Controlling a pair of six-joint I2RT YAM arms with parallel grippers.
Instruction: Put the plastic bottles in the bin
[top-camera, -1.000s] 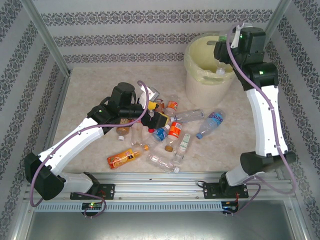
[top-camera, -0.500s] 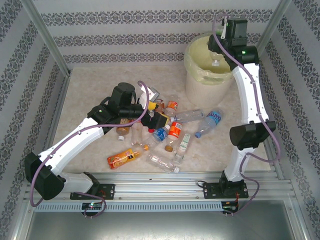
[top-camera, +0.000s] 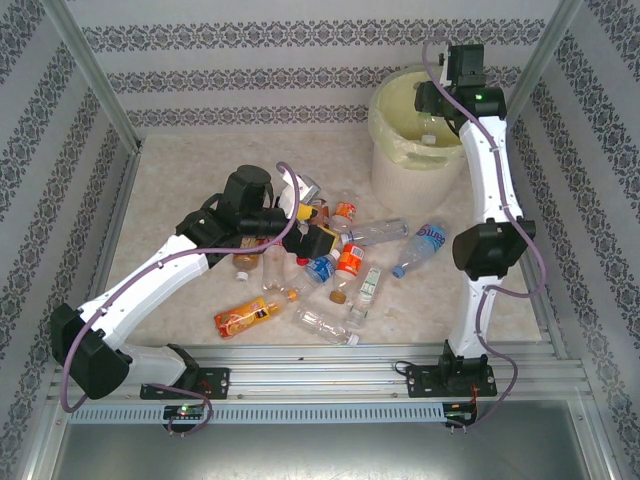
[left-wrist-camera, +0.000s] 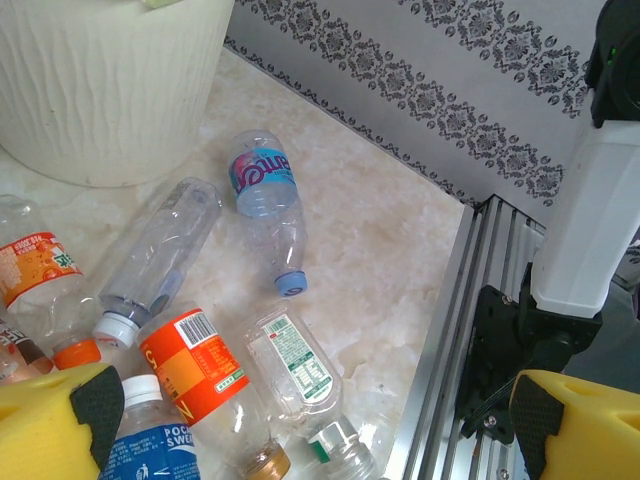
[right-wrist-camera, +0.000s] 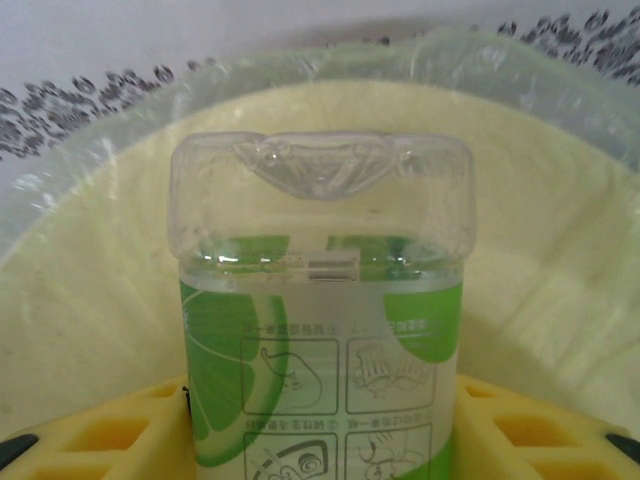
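Green shapes and little drawings cover the label of the green-label bottle (right-wrist-camera: 320, 300). It is see-through plastic with a flat, boxy end, and that end points away from the wrist camera. The right end effector (top-camera: 432, 108) is clenched on it, one yellow pad on each side, and holds it up over the open mouth of the bin (top-camera: 400, 175). The bin is big, round and white, with a pale yellow-green bag (right-wrist-camera: 560, 250) inside. It stands at the far right of the tabletop (top-camera: 180, 190).

So the step in hand looks like the drop. The bottle is over the bin, so I think the next move is just to let the pads go wide and let it fall in. It should be over the middle and not the rim, or it could bounce out.

The left end effector (top-camera: 310, 226) is released, its yellow pads wide apart, and it hangs high over the pile of bottles (top-camera: 340, 275) in the middle of the tabletop. It grips nothing. Many bottles are left to do. A blue-label bottle (left-wrist-camera: 265, 185) lies near the bin, an orange bottle (top-camera: 245, 318) lies by itself nearer the arms, and the others lie mixed up, some touching. They look light and round, so they may roll when poked.
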